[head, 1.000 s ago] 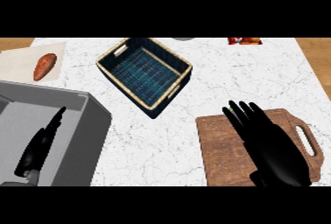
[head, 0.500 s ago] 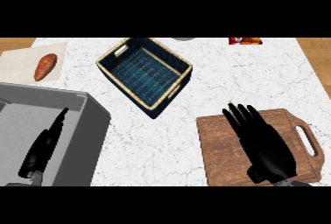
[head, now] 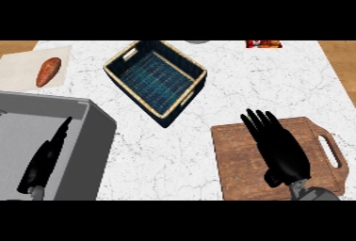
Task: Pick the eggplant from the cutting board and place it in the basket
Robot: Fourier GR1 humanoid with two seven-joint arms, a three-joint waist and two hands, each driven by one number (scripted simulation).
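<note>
The brown wooden cutting board (head: 236, 160) lies at the lower right, its handle slot to the right. My right hand (head: 281, 150) lies flat over the board's middle with fingers straight and pointing away from me. It hides the eggplant; only a small green speck shows at the fingertips. The dark blue basket (head: 178, 56) with a tan rim stands tilted at the upper middle, well apart from the board, with nothing in it. My left hand (head: 43, 160) hangs open over the grey bin at the lower left.
A grey open bin fills the lower left. A sweet potato (head: 49, 71) lies on a beige mat (head: 21, 63) at the upper left. A red item (head: 262, 44) and a grey rim (head: 197, 41) sit at the counter's far edge.
My right forearm has swung slightly left, so the hand now lies more upright over the board. The left hand and the basket have not moved.
</note>
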